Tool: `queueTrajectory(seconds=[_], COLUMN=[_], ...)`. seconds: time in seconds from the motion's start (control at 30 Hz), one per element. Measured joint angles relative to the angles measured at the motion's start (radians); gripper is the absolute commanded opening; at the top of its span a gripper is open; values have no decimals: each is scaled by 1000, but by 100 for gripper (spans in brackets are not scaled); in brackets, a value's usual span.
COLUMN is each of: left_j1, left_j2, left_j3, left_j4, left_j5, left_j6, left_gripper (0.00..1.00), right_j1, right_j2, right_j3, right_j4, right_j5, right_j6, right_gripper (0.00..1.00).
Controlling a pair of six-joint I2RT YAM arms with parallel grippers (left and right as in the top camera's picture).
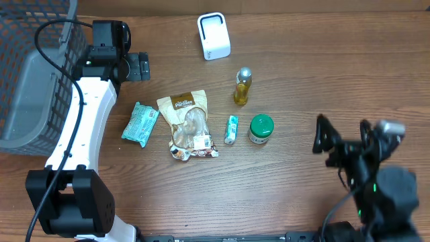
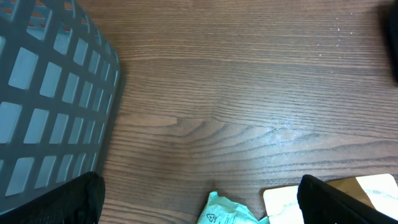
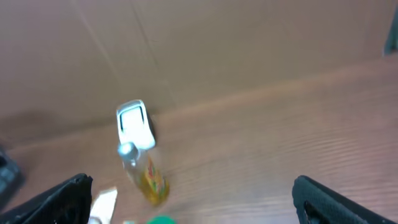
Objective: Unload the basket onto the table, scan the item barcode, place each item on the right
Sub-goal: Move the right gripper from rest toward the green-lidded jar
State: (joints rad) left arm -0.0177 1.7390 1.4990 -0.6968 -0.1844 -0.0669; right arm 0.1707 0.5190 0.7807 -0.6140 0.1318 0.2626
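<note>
Wood-grain table, brown, items spread mid-surface.

Left gripper — jaws spread wide, nothing between them, over bare wood just beside the grey mesh basket. In the left wrist view its fingers sit at the two bottom corners. The crumpled edge of the teal packet and a corner of the snack bag show low between them, apart from both.

Right gripper — jaws also wide and empty, near the right side of the table, well apart from every item. The right wrist view is blurred. Its fingers show at the bottom corners.

White scanner stands at the far edge. The bottle of yellow liquid is near it and looks upright in the right wrist view. The green-lidded jar and small teal tube sit just right of the snack bag, which carries a white label at its near end. Nothing is held, and I cannot tell which item is the one for scanning.
</note>
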Motion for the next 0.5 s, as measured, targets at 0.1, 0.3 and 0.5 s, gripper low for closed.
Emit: queueTrajectory(seconds=[0.1, 0.3, 0.5], left_j1=[0, 0, 0], left_j2=[0, 0, 0], left_j3=[0, 0, 0], left_j4=[-2, -3, -3], left_j5=[-1, -2, -2], left_j6=[0, 0, 0], left_gripper=[100, 100, 100], right_j1=[0, 0, 0], right_j2=[200, 548, 779], right_j3=[164, 424, 481], right_j4=[-132, -344, -332], right_j5=[-23, -109, -264], right_j6=[9, 19, 21], right_gripper=[100, 100, 100])
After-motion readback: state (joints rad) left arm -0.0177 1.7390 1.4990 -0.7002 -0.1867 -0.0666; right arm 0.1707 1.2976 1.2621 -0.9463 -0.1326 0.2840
